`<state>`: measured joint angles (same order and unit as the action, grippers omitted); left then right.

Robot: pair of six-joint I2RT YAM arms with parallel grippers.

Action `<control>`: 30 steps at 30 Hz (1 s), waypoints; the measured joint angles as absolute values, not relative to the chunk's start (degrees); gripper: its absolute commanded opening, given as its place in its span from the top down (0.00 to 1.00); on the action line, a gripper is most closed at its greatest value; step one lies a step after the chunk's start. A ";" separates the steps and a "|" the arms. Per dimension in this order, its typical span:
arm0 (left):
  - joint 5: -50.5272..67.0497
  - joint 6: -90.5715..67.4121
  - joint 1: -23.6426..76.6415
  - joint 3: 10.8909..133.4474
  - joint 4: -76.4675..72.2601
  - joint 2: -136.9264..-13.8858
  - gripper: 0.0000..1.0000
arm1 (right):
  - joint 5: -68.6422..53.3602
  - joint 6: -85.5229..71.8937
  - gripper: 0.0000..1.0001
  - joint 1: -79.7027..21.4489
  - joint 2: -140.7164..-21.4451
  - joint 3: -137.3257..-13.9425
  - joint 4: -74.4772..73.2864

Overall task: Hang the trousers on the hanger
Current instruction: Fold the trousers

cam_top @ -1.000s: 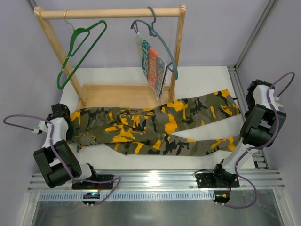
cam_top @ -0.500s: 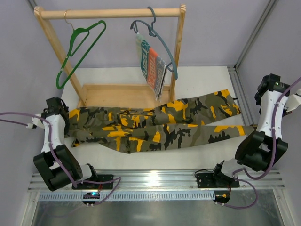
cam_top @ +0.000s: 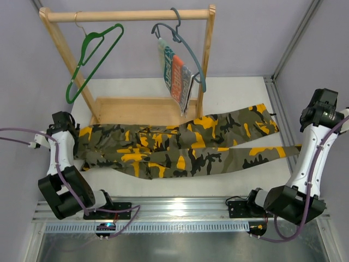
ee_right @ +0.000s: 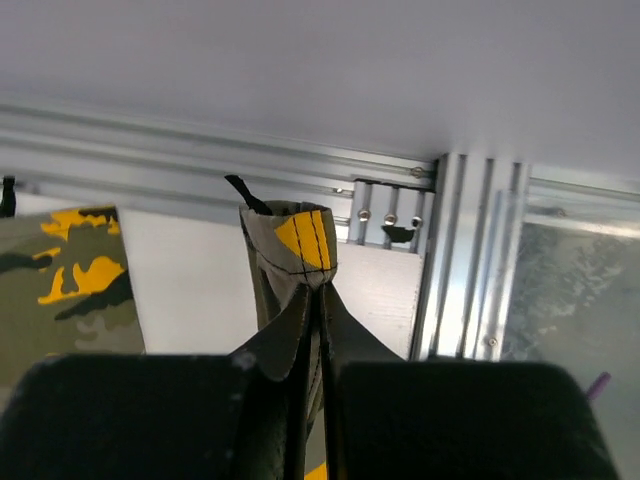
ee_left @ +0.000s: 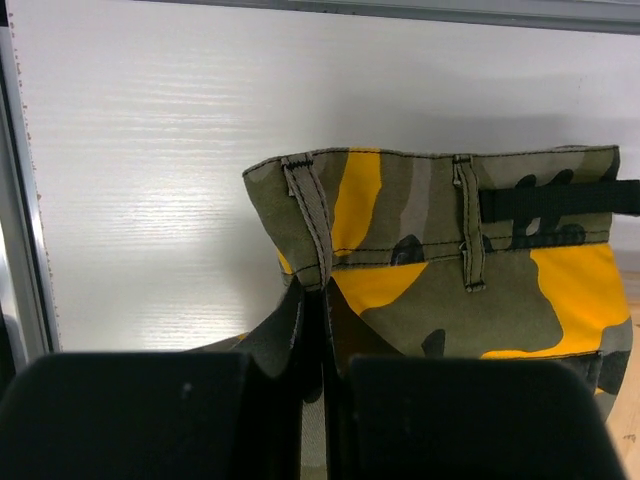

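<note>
The camouflage trousers [cam_top: 180,147] lie stretched across the white table, waist to the left and legs to the right. My left gripper [cam_top: 75,144] is shut on the waistband; the left wrist view shows its jaws [ee_left: 322,300] pinching the band by a belt loop [ee_left: 310,215]. My right gripper [cam_top: 303,143] is shut on the hem of the near leg, lifted at the table's right edge; in the right wrist view the hem [ee_right: 300,240] rises from my jaws [ee_right: 318,300]. The green hanger [cam_top: 90,60] hangs tilted on the wooden rail, at its left end, apart from both grippers.
A wooden rack [cam_top: 128,15] stands at the back on a flat wooden base [cam_top: 142,109]. A grey-blue hanger [cam_top: 182,49] on it carries a striped cloth [cam_top: 177,76]. Metal rails [cam_top: 275,98] run along the table's right side, with another rail at the near edge.
My right arm swung out to the right and rose, pulling the near leg straight. My left arm shifted back and left, drawing the waistband taut. Both grips held.
</note>
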<state>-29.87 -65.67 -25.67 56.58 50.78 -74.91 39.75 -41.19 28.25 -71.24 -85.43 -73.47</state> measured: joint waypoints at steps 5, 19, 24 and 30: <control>-30.02 -66.24 -25.85 57.49 49.58 -78.43 1.00 | 33.91 -36.38 0.96 27.73 -78.94 -77.25 -63.88; -31.59 -68.84 -26.00 58.50 48.27 -82.39 1.00 | 28.80 -31.24 0.92 25.17 -104.27 -89.97 -56.69; -31.59 -69.06 -26.02 58.63 47.09 -84.07 1.00 | 23.31 -27.49 0.61 20.82 -107.63 -91.09 -51.35; -31.29 -69.01 -26.02 58.70 46.26 -84.38 1.00 | 19.75 -26.65 0.49 18.20 -106.06 -89.89 -49.89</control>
